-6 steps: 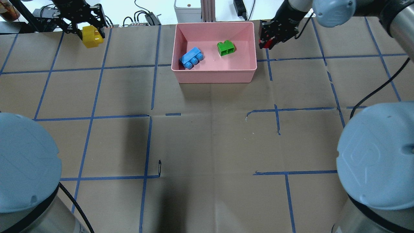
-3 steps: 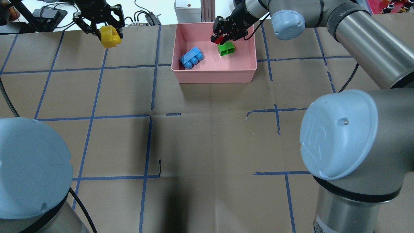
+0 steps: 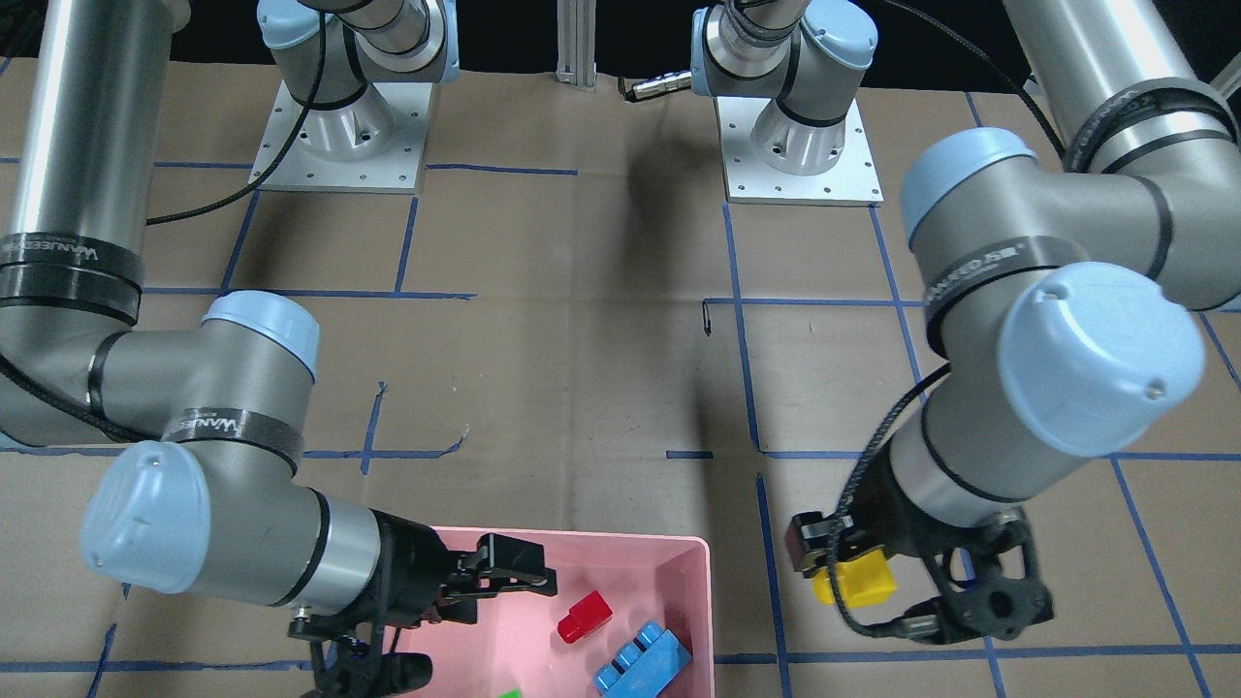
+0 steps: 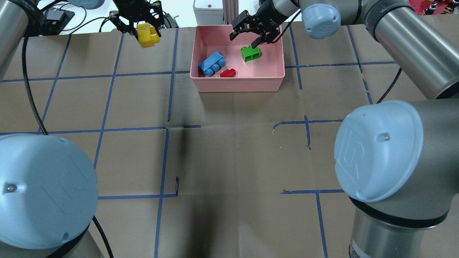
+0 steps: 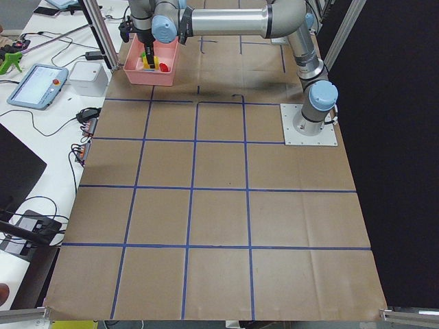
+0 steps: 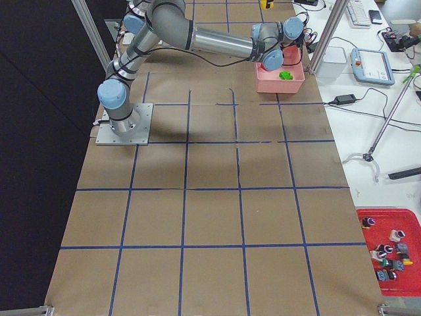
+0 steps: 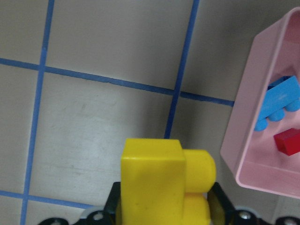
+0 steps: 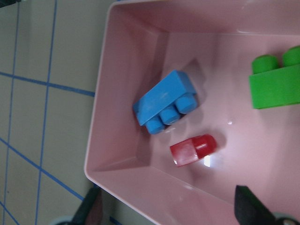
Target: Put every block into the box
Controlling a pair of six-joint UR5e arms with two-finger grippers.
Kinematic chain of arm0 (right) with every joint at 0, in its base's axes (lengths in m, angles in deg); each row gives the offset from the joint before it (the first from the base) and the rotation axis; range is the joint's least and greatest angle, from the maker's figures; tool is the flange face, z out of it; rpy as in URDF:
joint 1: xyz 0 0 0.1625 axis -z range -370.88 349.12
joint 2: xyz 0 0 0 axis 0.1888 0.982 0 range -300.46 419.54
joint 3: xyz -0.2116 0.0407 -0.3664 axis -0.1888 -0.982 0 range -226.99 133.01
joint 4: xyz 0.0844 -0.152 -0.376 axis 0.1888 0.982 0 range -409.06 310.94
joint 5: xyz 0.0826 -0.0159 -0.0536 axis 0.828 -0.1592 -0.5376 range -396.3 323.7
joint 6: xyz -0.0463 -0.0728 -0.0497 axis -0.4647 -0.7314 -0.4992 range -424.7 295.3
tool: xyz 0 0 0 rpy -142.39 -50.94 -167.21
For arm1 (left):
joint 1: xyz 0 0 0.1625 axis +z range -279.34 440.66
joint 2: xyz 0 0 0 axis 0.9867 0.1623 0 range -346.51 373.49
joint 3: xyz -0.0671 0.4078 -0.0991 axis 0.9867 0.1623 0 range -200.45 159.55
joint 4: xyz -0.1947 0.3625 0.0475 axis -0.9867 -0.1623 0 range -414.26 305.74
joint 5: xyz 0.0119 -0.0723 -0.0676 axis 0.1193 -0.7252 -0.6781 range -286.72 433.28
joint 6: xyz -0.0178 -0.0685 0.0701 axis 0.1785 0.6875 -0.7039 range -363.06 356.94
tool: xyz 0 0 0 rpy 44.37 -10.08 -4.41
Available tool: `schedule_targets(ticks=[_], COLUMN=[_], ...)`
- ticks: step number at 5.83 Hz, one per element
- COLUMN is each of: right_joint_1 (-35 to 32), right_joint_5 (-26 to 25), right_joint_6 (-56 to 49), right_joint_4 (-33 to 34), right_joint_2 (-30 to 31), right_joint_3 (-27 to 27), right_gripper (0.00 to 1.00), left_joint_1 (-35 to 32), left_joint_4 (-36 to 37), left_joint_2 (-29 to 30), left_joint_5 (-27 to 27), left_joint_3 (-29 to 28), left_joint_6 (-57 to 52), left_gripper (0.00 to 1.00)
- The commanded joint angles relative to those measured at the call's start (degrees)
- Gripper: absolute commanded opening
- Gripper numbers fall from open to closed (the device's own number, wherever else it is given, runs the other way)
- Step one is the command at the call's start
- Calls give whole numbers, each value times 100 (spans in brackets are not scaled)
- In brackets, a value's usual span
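Observation:
The pink box (image 4: 238,84) stands at the table's far middle. In it lie the green brick (image 4: 250,53), the light-blue brick (image 4: 212,64) and the tiny red brick (image 4: 227,73). My right gripper (image 4: 246,38) is open and empty above the box's far side, over the green brick. Its wrist view shows the red brick (image 8: 193,149) beside the blue one (image 8: 164,101). My left gripper (image 4: 145,33) is shut on the yellow brick (image 4: 147,35) and holds it above the table, left of the box. The left wrist view shows the yellow brick (image 7: 164,183) and the box's rim (image 7: 248,136).
Cables and small devices (image 4: 161,18) lie beyond the table's far edge, with a metal post (image 4: 229,10) behind the box. Blue tape lines cross the brown table cover. Both arms' large elbow joints (image 4: 380,150) fill the near corners of the overhead view.
My right gripper has opened and let go of the red brick, which now lies in the box beside the blue one. My left gripper has moved right toward the box with the yellow brick.

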State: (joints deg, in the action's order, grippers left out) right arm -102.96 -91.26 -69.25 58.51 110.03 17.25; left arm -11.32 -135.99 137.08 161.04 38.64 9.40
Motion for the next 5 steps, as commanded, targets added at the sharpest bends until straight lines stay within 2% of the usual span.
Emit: schedule_targets(ticks=[1,2,3,4,5], right_joint_1=[425,566,559,516,489], right_joint_5=[-1231,-1933,-2880,-3594,-3549], right_joint_6=[-185,-177,-177,-90,-81], right_joint_4=[-1430,-2702,-2923,-2917,-2865], right_joint_2=[878,1458,1838,2260,2743], right_joint_3=[27,45,123,359,831], right_gripper=[100,100,100,100,100], left_joint_1=[-686,-924,-1066,-1111,-1111], left_joint_4=[526,535,962,1279,1291], left_joint_2=[609,1188,1663,1816,1774], left_joint_5=[-83,-75,-66,-74,-66], left_joint_3=[-499,-1051,-1248,-1250,-1207], left_joint_6=[798,1107,1336,1399,1417], left_gripper=[0,0,0,0,65])
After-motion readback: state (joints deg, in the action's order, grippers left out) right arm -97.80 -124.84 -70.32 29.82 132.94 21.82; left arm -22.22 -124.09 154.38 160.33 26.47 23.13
